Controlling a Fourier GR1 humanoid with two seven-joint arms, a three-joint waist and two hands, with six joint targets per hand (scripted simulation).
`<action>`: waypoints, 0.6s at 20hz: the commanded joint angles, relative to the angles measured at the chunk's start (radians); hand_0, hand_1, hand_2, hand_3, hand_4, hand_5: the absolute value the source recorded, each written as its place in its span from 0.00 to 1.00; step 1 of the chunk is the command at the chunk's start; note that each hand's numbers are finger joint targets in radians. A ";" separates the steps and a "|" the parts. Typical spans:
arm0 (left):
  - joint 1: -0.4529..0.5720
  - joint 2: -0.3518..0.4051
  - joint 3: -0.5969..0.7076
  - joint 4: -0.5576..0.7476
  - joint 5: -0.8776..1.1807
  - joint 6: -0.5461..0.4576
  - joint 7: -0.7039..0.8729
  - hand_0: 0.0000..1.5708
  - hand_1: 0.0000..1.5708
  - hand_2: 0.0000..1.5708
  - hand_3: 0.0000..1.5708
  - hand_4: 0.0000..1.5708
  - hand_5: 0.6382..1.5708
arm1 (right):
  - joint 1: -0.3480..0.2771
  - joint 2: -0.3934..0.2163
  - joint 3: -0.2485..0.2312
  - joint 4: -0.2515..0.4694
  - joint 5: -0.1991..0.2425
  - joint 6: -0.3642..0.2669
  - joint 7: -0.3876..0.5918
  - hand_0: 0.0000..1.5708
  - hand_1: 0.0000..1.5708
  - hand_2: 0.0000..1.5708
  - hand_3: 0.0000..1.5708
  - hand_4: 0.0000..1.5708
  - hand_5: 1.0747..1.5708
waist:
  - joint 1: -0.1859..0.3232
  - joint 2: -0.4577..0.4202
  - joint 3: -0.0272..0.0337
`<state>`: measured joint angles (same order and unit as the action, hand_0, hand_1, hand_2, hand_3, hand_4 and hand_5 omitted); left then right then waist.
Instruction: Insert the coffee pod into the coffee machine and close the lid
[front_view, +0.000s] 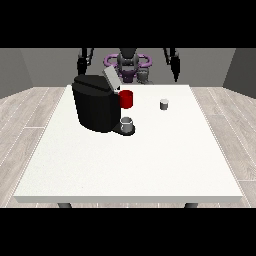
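One small grey coffee pod (164, 104) stands upright on the white table (150, 160), towards the far edge and to the right of the centre as the camera sees it. Nothing touches it, and it sits well apart from the coffee machine (96, 105), which stands on the far left part of the table. The machine is a black, rounded block. Its grey lid (111, 79) is raised and leans back at a slant above the top, so the machine is open. A red part (127, 99) shows at the machine's right side, just under the lid. Lower down, a small grey cup (127, 123) rests on the machine's dark base plate, touching it and just beside the black body.

Behind the table's far edge the robot's torso (128, 65) shows, dark grey with purple rings at the shoulders. Both arms hang high, above and behind the table, well away from the pod and the machine. The hand at the view's left (82, 64) is held up near the machine's far side, and the hand at the view's right (175, 70) hangs above the far right of the table. Whether either hand's fingers are spread or curled cannot be told; neither holds anything that shows.
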<state>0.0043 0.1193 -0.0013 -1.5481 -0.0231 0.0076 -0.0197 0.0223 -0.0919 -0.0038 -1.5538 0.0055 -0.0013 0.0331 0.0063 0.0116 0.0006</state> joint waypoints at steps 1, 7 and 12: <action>0.022 -0.023 -0.020 0.014 -0.010 -0.025 -0.032 0.00 0.00 0.00 0.00 0.17 1.00 | -0.017 0.021 -0.007 0.059 0.006 0.000 -0.054 0.00 0.00 0.00 0.00 0.08 1.00 | 0.008 -0.028 -0.0006; 0.115 -0.003 0.008 -0.039 0.116 -0.149 -0.185 0.00 0.00 0.00 0.00 0.17 1.00 | 0.002 0.046 -0.113 0.031 -0.019 -0.111 -0.098 0.00 0.00 0.00 0.00 0.08 1.00 | 0.027 -0.092 -0.0015; 0.114 -0.013 -0.074 -0.032 -0.060 -0.081 -0.225 0.00 0.00 0.00 0.00 0.20 1.00 | 0.001 0.055 -0.113 0.041 -0.042 -0.091 -0.144 0.00 0.00 0.00 0.00 0.09 1.00 | 0.001 -0.062 -0.0005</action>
<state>0.1048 0.1119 -0.0243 -1.5803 0.0040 -0.0932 -0.1914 0.0347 -0.0490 -0.0869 -1.5240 -0.0162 -0.0754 -0.0704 0.0137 -0.0605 0.0000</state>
